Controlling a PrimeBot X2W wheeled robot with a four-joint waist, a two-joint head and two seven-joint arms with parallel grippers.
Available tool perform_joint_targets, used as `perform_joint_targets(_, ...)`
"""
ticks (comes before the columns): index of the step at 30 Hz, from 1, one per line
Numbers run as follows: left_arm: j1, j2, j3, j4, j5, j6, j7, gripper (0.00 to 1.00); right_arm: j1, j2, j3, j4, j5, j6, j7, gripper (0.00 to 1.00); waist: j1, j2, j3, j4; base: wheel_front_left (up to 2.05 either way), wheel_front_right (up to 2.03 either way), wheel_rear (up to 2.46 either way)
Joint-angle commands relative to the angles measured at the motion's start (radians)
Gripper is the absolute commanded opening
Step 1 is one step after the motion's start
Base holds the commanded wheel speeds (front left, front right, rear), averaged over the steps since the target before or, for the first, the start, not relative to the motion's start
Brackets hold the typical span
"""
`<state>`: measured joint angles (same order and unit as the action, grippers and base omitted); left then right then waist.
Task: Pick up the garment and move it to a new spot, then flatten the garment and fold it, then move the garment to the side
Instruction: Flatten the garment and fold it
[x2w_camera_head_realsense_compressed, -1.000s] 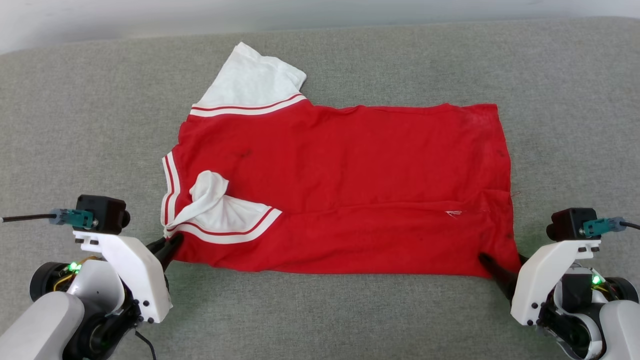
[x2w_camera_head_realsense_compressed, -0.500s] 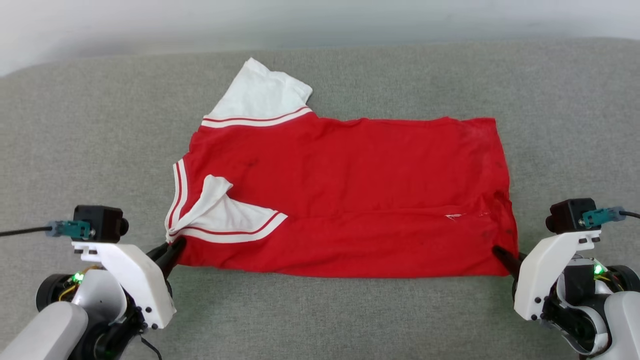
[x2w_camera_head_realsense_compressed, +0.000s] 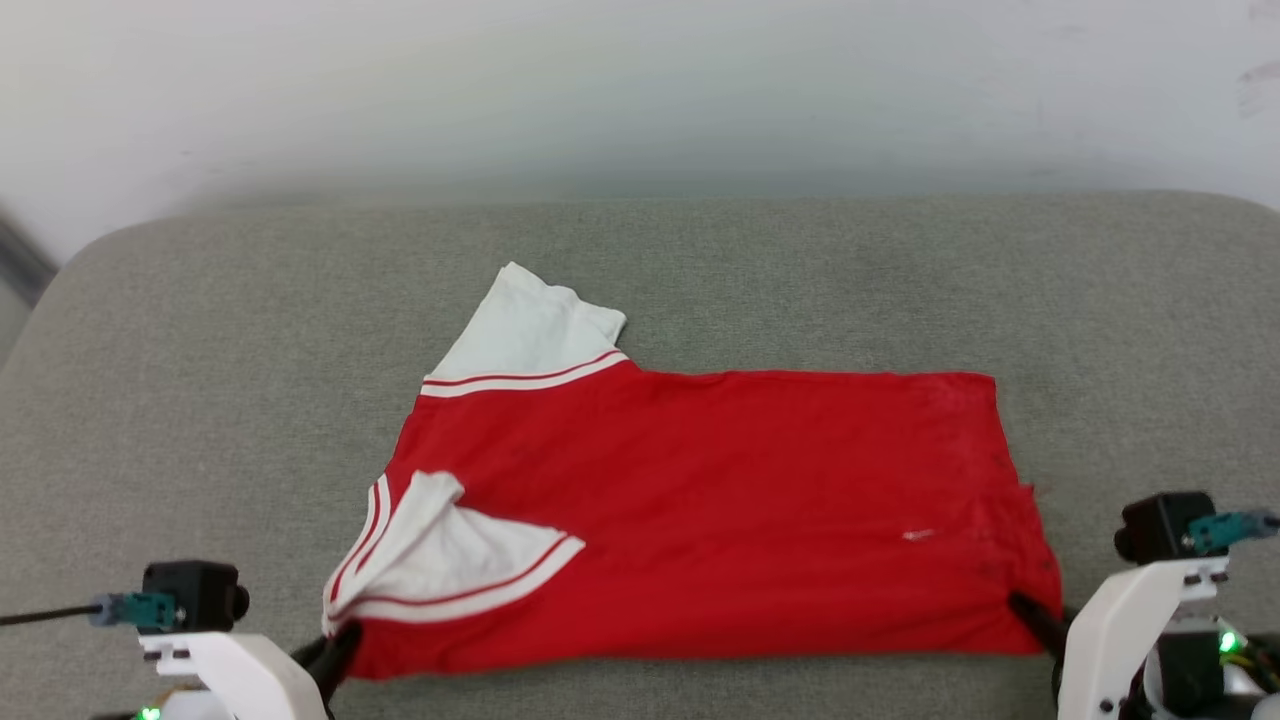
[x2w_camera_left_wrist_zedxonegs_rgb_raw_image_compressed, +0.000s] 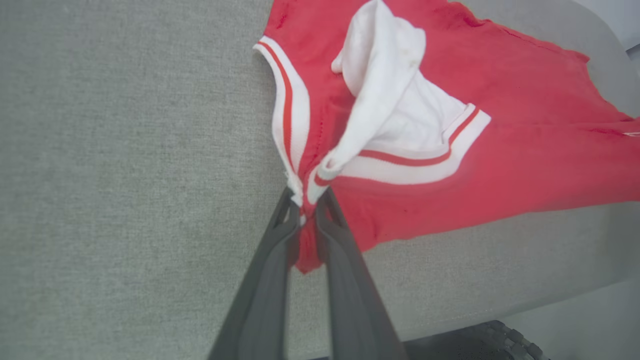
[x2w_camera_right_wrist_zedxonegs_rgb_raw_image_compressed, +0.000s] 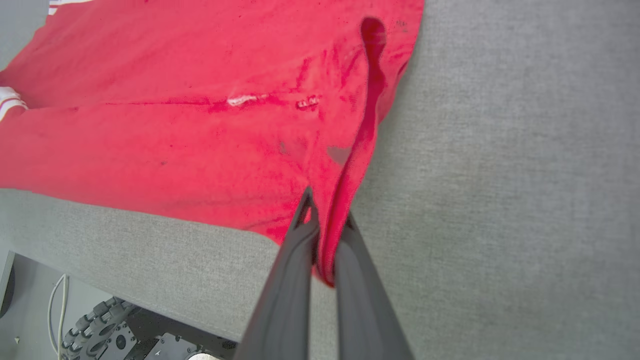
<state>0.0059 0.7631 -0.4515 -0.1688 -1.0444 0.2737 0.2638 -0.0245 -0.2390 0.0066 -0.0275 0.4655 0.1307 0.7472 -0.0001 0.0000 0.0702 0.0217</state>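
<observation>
Bright red soft fabric T-shirt (x2w_camera_head_realsense_compressed: 720, 500) with white short sleeves, spread on a grey woven cushion (x2w_camera_head_realsense_compressed: 200, 400) and pinched at both near corners.

The left gripper (x2w_camera_left_wrist_zedxonegs_rgb_raw_image_compressed: 305, 207) is clamped on the near corner beside the striped trim, where one white sleeve (x2w_camera_head_realsense_compressed: 450, 560) lies folded onto the red body. The right gripper (x2w_camera_right_wrist_zedxonegs_rgb_raw_image_compressed: 325, 220) is clamped on the opposite near hem corner, which bunches into a ridge. The other sleeve (x2w_camera_head_realsense_compressed: 530, 330) lies flat at the far side. The near edge lies close to the cushion's front.
</observation>
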Motion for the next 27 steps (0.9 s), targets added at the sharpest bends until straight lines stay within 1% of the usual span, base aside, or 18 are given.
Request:
perform_joint_targets(1,0.027,0.0,-0.006,-0.001,-0.01,0.002,0.002,0.0,0.032,0.013,-0.006,-0.013,0.002,0.0,0.013,0.0,0.0001,0.0,-0.001,0.005,0.0,0.0,0.0)
perform_joint_targets(3,0.05,-0.017,-0.02,0.01,-0.029,-0.005,0.014,0.0,0.068,0.018,-0.017,-0.014,-0.008,0.0,0.015,0.0,0.0001,0.0,0.002,0.007,0.0,0.0,0.0)
perform_joint_targets(5,0.062,-0.043,-0.029,0.031,-0.056,-0.021,0.016,0.0,0.098,0.034,-0.022,0.009,-0.008,0.0,0.017,0.0,0.0001,0.0,0.005,0.006,0.0,0.0,0.0)
perform_joint_targets(9,0.062,-0.085,-0.036,0.107,-0.085,-0.056,0.003,0.0,0.121,0.051,-0.018,0.065,-0.004,0.0,-0.023,0.0,0.0001,0.0,0.006,0.0,0.0,0.0,0.0)
perform_joint_targets(10,0.059,-0.093,-0.037,0.129,-0.094,-0.066,-0.001,0.35,0.122,0.054,-0.014,0.081,0.003,0.0,-0.04,0.39,0.0001,0.0,0.005,-0.003,0.0,0.0,0.0)
perform_joint_targets(11,0.054,-0.102,-0.04,0.143,-0.097,-0.079,-0.003,0.94,0.121,0.052,-0.008,0.094,0.004,0.0,-0.059,1.0,0.0001,0.0,0.004,-0.006,0.0,0.0,0.0)
perform_joint_targets(12,0.046,-0.105,-0.038,0.158,-0.094,-0.086,-0.011,1.0,0.117,0.048,0.001,0.102,0.006,0.0,-0.082,1.0,0.0001,0.0,0.004,-0.008,0.0,0.0,0.0)
perform_joint_targets(14,0.031,-0.106,-0.035,0.176,-0.078,-0.097,-0.029,1.0,0.102,0.04,0.014,0.11,0.011,0.0,-0.139,1.0,0.0001,0.0,0.003,-0.013,0.0,0.0,0.0)
perform_joint_targets(16,0.014,-0.106,-0.027,0.184,-0.059,-0.098,-0.056,1.0,0.085,0.029,0.022,0.098,0.0,0.0,-0.218,1.0,0.0001,0.0,0.001,-0.017,0.0,0.0,0.0)
perform_joint_targets(19,-0.012,-0.099,-0.02,0.166,-0.026,-0.104,-0.09,1.0,0.061,0.041,0.01,0.072,-0.012,0.0,-0.345,1.0,0.0001,0.0,0.005,-0.024,0.0,0.0,0.0)
perform_joint_targets(21,-0.039,-0.09,-0.006,0.152,0.013,-0.089,-0.131,1.0,0.043,0.041,0.005,0.052,-0.038,0.0,-0.429,1.0,0.0001,0.0,0.012,-0.031,0.0,0.0,0.0)
perform_joint_targets(23,-0.071,-0.091,0.003,0.134,0.067,-0.065,-0.18,1.0,0.024,0.049,-0.005,0.034,-0.072,0.0,-0.509,1.0,0.0001,0.0,0.022,-0.038,0.0,0.0,0.0)
perform_joint_targets(27,-0.143,-0.106,0.028,0.107,0.153,-0.023,-0.273,1.0,-0.018,0.07,-0.015,-0.001,-0.137,0.0,-0.625,1.0,0.0001,0.0,0.053,-0.062,0.0,0.0,0.0)
